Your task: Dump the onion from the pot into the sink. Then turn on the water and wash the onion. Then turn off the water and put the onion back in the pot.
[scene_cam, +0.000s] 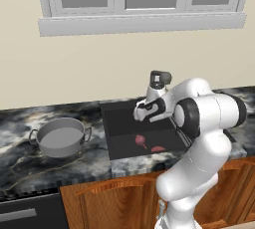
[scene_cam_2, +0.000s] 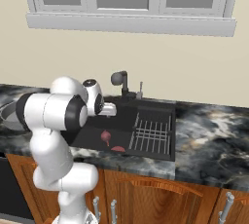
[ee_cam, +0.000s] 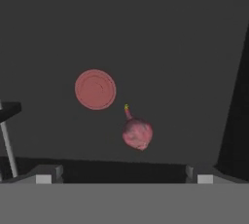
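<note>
The onion [scene_cam: 140, 140] [scene_cam_2: 105, 137] lies on the floor of the black sink [scene_cam: 118, 119] [scene_cam_2: 148, 110], stem tip to the front and away from the walls. In the hand view the onion [ee_cam: 137, 134] sits just ahead of my gripper [ee_cam: 124, 178], whose fingertips [ee_cam: 44, 178] stand wide apart with nothing between them. My gripper [scene_cam: 140, 114] [scene_cam_2: 109, 110] hovers open above the basin, over the onion. The grey pot [scene_cam: 61, 137] stands upright on the counter left of the sink, its pale inside bare.
A flat pink-red disc [scene_cam: 158, 149] [scene_cam_2: 118, 148] [ee_cam: 95, 89] lies beside the onion. The black tap [scene_cam: 158, 79] [scene_cam_2: 119, 78] rises behind the basin. A wire rack [scene_cam_2: 151, 135] covers the sink's right half. Marbled counter [scene_cam_2: 209, 125] surrounds the sink.
</note>
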You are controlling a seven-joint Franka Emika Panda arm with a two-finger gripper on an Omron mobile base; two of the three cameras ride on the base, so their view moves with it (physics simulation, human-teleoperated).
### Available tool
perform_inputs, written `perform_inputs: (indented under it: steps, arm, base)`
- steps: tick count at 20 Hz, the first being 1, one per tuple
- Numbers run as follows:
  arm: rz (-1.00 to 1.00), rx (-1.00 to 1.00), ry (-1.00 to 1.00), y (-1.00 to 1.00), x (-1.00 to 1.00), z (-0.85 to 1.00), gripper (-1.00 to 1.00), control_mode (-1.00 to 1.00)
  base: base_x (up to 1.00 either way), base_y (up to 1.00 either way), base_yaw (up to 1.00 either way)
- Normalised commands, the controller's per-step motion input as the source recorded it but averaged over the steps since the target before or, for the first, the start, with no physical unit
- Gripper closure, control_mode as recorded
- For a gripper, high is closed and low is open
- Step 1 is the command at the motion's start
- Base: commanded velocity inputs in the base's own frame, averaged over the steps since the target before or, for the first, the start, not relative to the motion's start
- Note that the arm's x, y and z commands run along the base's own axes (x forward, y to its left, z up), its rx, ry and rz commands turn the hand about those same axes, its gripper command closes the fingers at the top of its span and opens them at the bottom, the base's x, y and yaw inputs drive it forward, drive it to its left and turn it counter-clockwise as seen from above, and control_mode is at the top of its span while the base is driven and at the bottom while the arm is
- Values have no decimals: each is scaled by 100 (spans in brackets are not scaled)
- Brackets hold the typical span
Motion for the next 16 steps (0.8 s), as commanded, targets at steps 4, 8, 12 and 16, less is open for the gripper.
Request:
perform_inputs:
  steps: [4,8,12,16]
  arm:
    - [-1,0,-1,6,6,-12,-100,-100]
    - [0,0,0,1,13,-46,-100,-100]
    - [0,0,0,0,24,-49,-100,-100]
    - [1,0,1,0,25,-50,-100,-100]
  base:
    - [0,0,0]
    - [0,0,0]
    - [0,0,0]
    - [0,0,0]
